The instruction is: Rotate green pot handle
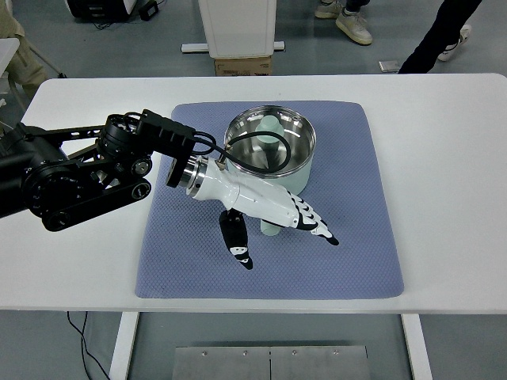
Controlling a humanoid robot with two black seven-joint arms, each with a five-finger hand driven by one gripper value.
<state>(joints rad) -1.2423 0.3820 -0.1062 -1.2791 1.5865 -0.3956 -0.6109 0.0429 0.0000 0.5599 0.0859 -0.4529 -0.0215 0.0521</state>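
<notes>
A pale green pot (295, 161) with a shiny steel inside stands at the back middle of the blue-grey mat (356, 237). Its green handle (270, 229) sticks out toward the table's near edge. My left hand (283, 247), white with black fingertips, hovers over that handle just in front of the pot. Its fingers (315, 225) are spread toward the right and the thumb (236, 244) hangs down to the left, holding nothing. Most of the handle is hidden under the palm. A black cable loops from the wrist over the pot's rim.
The black left arm (71, 174) lies across the white table (451, 158) at the left. Beyond the far edge stand a white pedestal (236, 28) and a cardboard box (242, 66). A person's legs and shoes (352, 24) show at the top right.
</notes>
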